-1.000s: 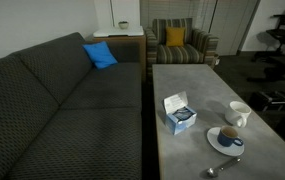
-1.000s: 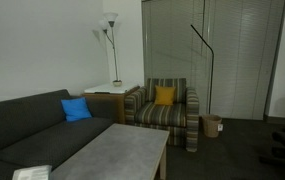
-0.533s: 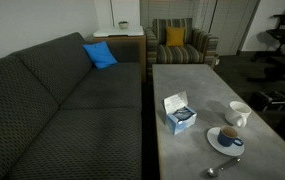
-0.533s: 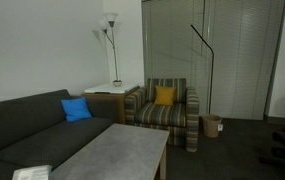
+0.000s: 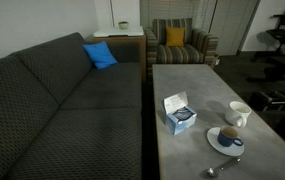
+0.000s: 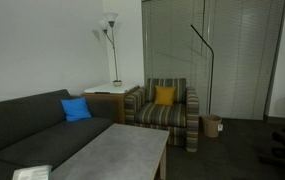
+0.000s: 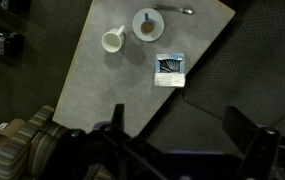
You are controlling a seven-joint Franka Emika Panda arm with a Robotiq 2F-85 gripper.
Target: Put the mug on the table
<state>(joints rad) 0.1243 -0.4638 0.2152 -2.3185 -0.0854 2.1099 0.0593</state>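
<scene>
Change: none that showed. In both exterior views every object lay where it had a second before, and no arm had come into either.
Meaning for the task: judged not yet begun, with the reach, the grasp and the lift all left to do.
Mug: the mug (image 5: 232, 141) stood upright on a white plate (image 5: 214, 140), toward the table's end away from the armchair (image 5: 179, 45) and about midway between the long edges.
Table: the table (image 5: 187, 80) was bare over its whole half toward the armchair, so there was plenty of free top to set the mug on.
Gripper: the gripper (image 7: 179, 128) appeared only in the wrist view. It hung high above the sofa-side long edge, jaws wide apart with nothing between them, well apart from the mug.
Neighbours: a white cup (image 5: 239, 113) stood just beside the plate on its armchair side. A spoon (image 5: 220, 168) lay between the plate and the end edge. A blue-and-white box (image 5: 178, 113) sat near the sofa-side edge.
In the way: judged to be the cup above all, since it crowded one side of the mug. The spoon closed off the end edge, and a descent from above looked clearest.
Room: a blue cushion (image 5: 99, 55) lay on the sofa, and a floor lamp (image 6: 108, 40) stood behind a side table (image 6: 117, 92).
</scene>
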